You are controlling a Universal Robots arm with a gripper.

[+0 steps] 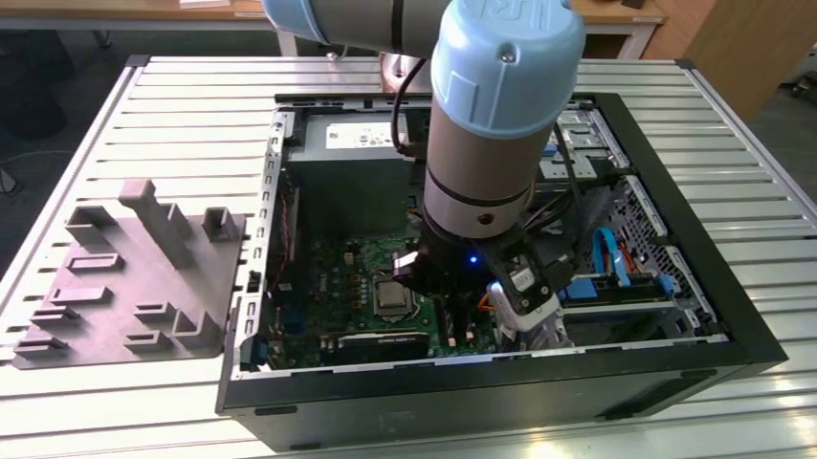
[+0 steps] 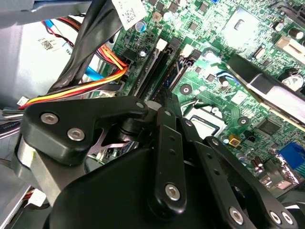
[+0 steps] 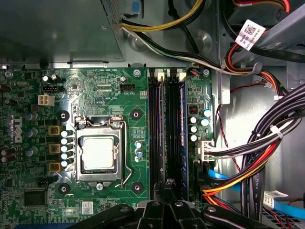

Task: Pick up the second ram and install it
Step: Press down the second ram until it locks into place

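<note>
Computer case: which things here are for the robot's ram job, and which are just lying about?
For the job:
tool, over the slots
slots
motherboard

Just lying about:
grey fixture, outside the case
cables
power supply

Second ram (image 3: 181, 129), long thin dark stick, standing on edge in a motherboard slot (image 3: 170, 133), beside the empty slots

Bench of ribbed, pale metal slats (image 1: 191, 105) spanning the exterior view, wooden furniture (image 1: 740, 48) past its far edge toward the exterior view's right, light wood tabletop (image 1: 128, 10) beyond the far left corner, dark floor (image 1: 38, 105) alongside, even indoor light.
</note>
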